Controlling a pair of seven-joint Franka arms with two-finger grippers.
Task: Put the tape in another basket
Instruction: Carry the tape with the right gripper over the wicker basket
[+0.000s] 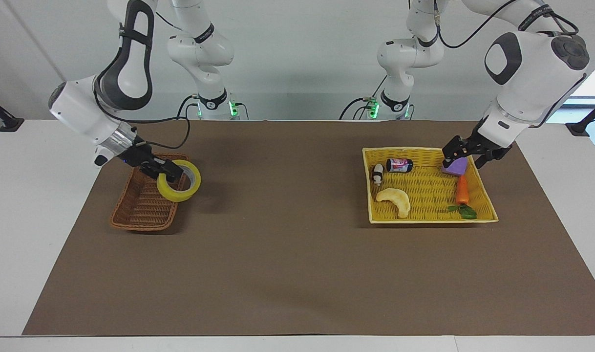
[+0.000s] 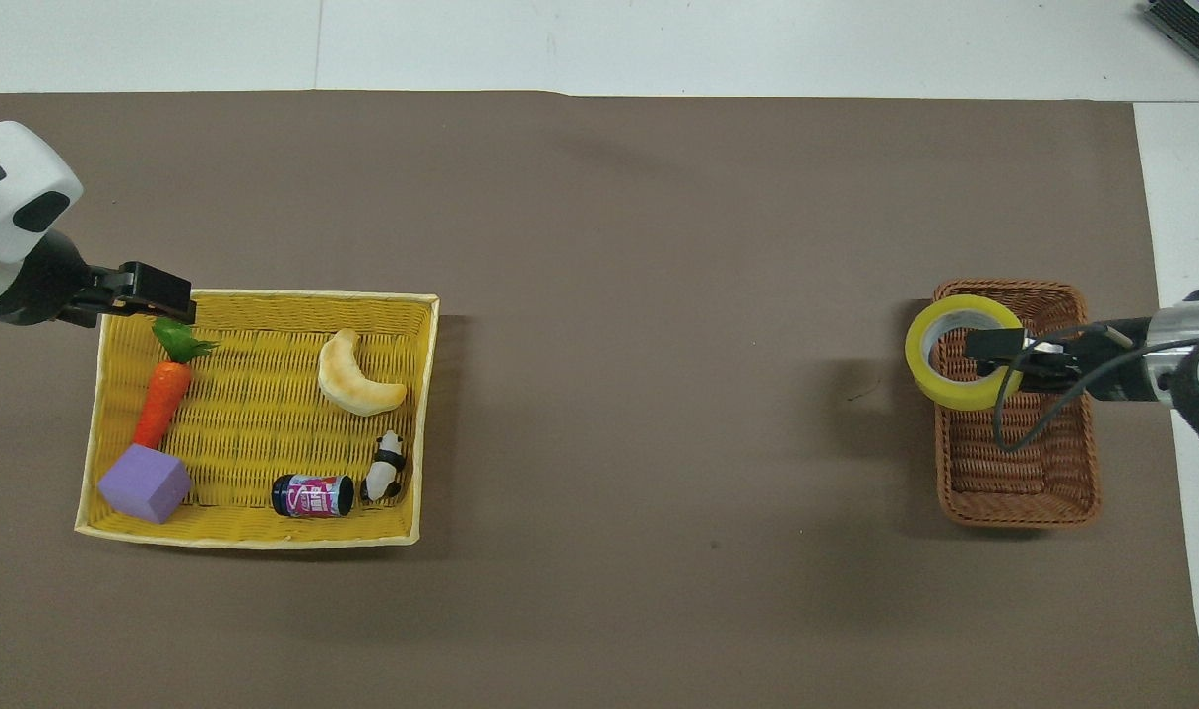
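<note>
- The tape, a yellow-green roll, hung from the right end effector, one finger through its core and the jaws closed on the wall.
- Under that end effector lay the basket; the roll hung over the rim toward the counter's middle, not yet inside.
- To do this step well, I judged the roll should be carried farther over the basket's floor, then lowered until it nearly rested before the jaws parted.
- Releasing it over the rim risked it tipping out onto the brown mat.
- The left end effector waited, jaws wide and holding nothing, over the yellow tray above the carrot's leaves.
</note>
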